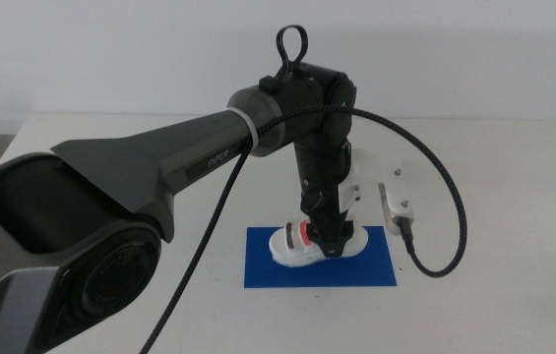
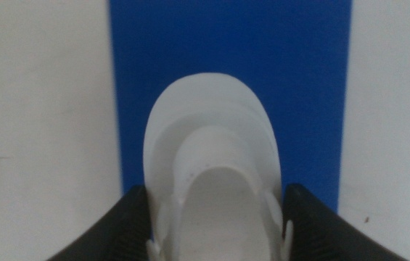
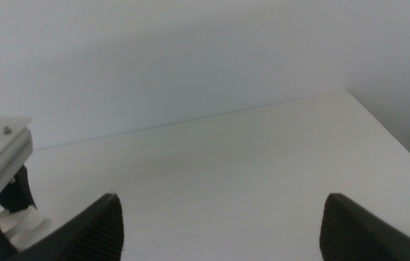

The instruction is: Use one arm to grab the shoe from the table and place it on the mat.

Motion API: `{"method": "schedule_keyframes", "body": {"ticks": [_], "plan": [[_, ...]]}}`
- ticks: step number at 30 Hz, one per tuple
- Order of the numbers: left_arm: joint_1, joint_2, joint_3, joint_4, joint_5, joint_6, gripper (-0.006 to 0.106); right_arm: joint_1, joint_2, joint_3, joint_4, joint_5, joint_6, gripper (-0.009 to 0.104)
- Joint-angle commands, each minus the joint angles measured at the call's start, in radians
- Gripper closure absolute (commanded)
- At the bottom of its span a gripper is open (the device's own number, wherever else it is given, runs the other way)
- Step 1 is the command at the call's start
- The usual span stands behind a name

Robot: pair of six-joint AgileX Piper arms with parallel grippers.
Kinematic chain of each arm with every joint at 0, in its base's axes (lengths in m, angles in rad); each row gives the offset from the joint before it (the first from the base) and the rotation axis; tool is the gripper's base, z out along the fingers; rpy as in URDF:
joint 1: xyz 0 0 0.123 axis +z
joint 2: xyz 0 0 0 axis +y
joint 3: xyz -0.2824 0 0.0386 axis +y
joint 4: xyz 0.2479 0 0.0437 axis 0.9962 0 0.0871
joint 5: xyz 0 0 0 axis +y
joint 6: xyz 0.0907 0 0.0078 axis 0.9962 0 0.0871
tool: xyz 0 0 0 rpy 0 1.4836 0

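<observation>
The white shoe (image 1: 295, 248) with black and red straps is on the blue mat (image 1: 361, 267), near its middle. My left gripper (image 1: 330, 243) reaches down from above and is shut on the shoe. In the left wrist view the two jaws of the left gripper (image 2: 215, 194) press on both sides of the shoe (image 2: 212, 152), with the mat (image 2: 299, 72) under it. I cannot tell whether the sole rests on the mat or hangs just over it. My right gripper (image 3: 219, 203) is open and empty over bare table (image 3: 226, 174), out of the middle view.
The mat lies on the white table (image 1: 494, 167), towards its near side. The left arm's white wrist camera box (image 1: 396, 202) and its looping black cable (image 1: 445, 226) hang to the right of the shoe. The box also shows in the right wrist view (image 3: 0, 152).
</observation>
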Motion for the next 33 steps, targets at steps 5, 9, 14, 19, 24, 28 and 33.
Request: {"method": "schedule_keyframes", "body": {"ticks": [5,9,14,19,24,28,33], "plan": [[-0.001,-0.002,0.03,-0.014,0.003,-0.014,0.1,0.0,-0.005,0.002,-0.006,-0.008,-0.005,0.016],[-0.001,-0.002,0.03,-0.014,0.003,-0.014,0.089,0.0,-0.005,0.002,-0.006,-0.008,-0.005,0.016],[-0.001,0.023,0.03,-0.027,0.003,0.032,0.029,0.0,-0.005,0.002,-0.006,-0.008,-0.005,0.016],[-0.001,0.023,0.014,-0.017,0.003,0.03,0.007,0.0,-0.005,0.002,-0.006,-0.008,-0.005,0.016],[-0.001,-0.072,-0.043,0.013,0.003,-0.095,0.007,0.0,-0.005,0.002,-0.006,-0.008,-0.005,0.016],[0.004,-0.229,-0.043,0.051,0.003,-0.17,0.007,0.0,-0.005,0.002,-0.006,-0.008,-0.005,0.016],[0.059,-0.445,-0.039,0.083,0.003,-0.572,0.007,0.0,-0.005,0.002,-0.006,-0.008,-0.005,0.016]]}}
